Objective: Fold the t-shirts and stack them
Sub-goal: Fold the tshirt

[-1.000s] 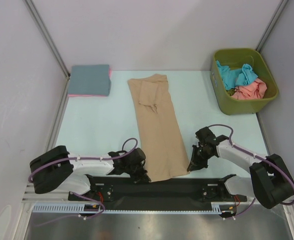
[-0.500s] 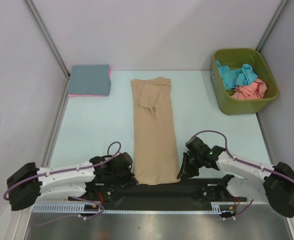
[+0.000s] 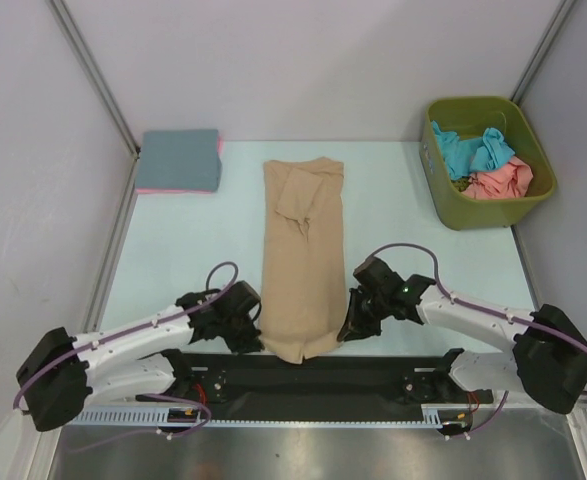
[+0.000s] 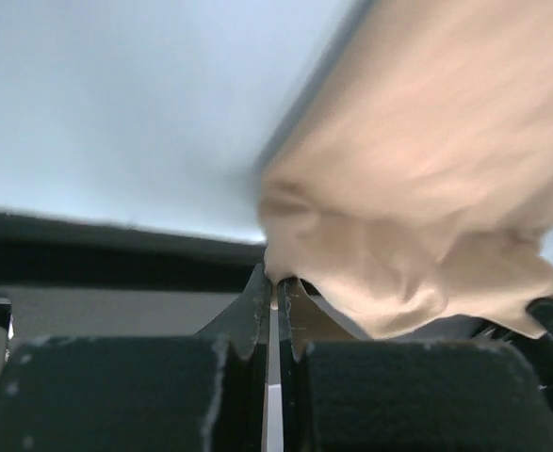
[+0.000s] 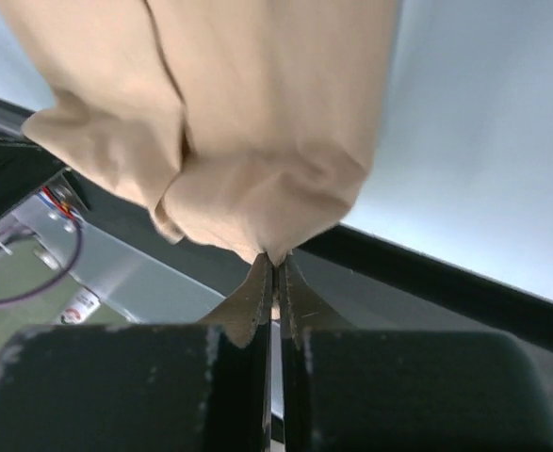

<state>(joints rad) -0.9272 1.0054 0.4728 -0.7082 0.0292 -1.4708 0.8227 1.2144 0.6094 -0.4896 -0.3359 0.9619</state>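
Observation:
A tan t-shirt (image 3: 302, 255) lies folded into a long strip down the middle of the table. My left gripper (image 3: 256, 341) is shut on its near left corner (image 4: 285, 268), and my right gripper (image 3: 345, 333) is shut on its near right corner (image 5: 271, 247). Both pinched corners are bunched and lifted a little off the table. A slate blue t-shirt (image 3: 180, 158) lies folded at the far left on top of a pink one (image 3: 153, 189). Teal (image 3: 470, 148) and salmon (image 3: 500, 181) t-shirts sit crumpled in the bin.
The olive-green bin (image 3: 486, 207) stands at the far right. Grey walls close in the table on three sides. The black base rail (image 3: 313, 375) of the arms runs along the near edge just below the shirt's hem.
Both grippers moved left and lifted the tan shirt's near corners. The shirt's near end has narrowed and pulled up from the table edge.

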